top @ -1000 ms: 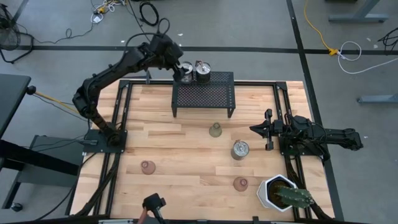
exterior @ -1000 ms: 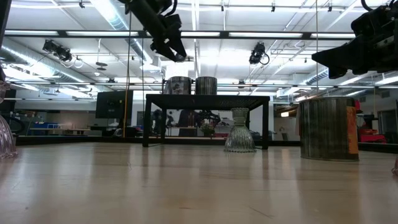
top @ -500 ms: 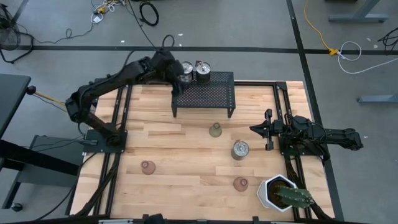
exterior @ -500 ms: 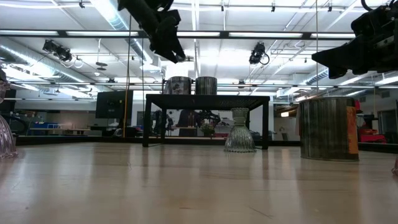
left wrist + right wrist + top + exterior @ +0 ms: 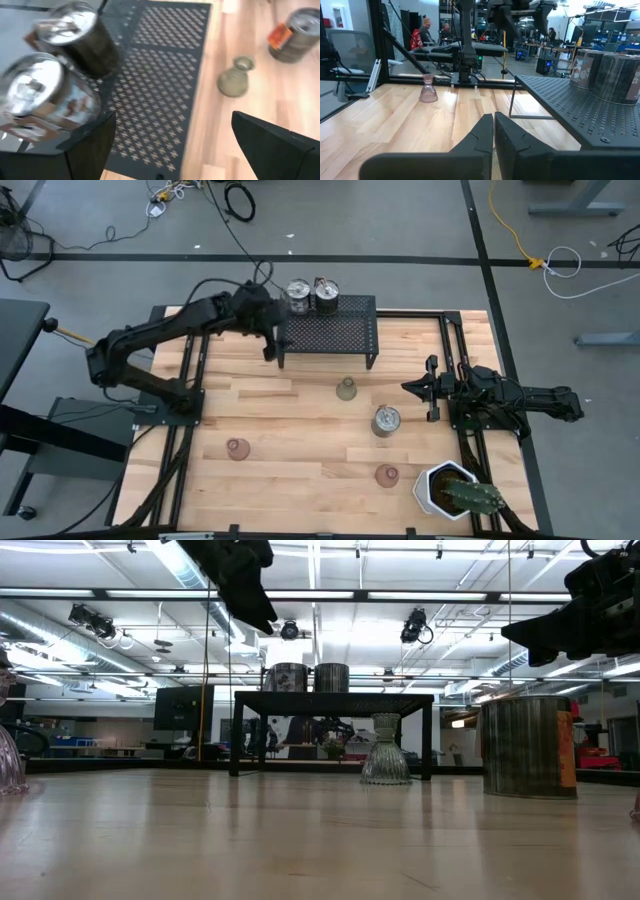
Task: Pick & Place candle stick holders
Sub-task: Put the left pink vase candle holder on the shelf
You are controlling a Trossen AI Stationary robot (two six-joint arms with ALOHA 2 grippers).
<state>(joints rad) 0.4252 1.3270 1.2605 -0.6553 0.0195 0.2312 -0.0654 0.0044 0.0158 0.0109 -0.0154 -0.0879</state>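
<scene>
Wooden planks are filling the middle of the high view, with grey floor and loose cables showing around them. At the upper left of that frame the left gripper (image 5: 268, 330) is hanging with its fingers spread wide and nothing between them, just beside the left end of the black mesh rack (image 5: 327, 332).

Two silver cans (image 5: 311, 294) are sitting side by side at the rack's back left corner, at its very edge. That closeness looks like the main risk: if the open fingers swing while so near, they could be clipping a can and tipping it off the back of the rack, or catching the rack's frame and shaking both.

Farther out, below the rack in the frame, the green glass cup (image 5: 346, 389) is standing on the planks, and a third silver can (image 5: 386, 420) is standing near it, lower right. A pink cup (image 5: 237, 448) is sitting at lower left and another pink cup (image 5: 386, 475) at lower centre, near the white cactus pot (image 5: 432, 487). These little cups, wide at the base, narrow at the neck, could be slipping under an off-centre pinch.

At the right edge the right gripper (image 5: 418, 388) is resting clenched and empty, well apart from everything.
</scene>
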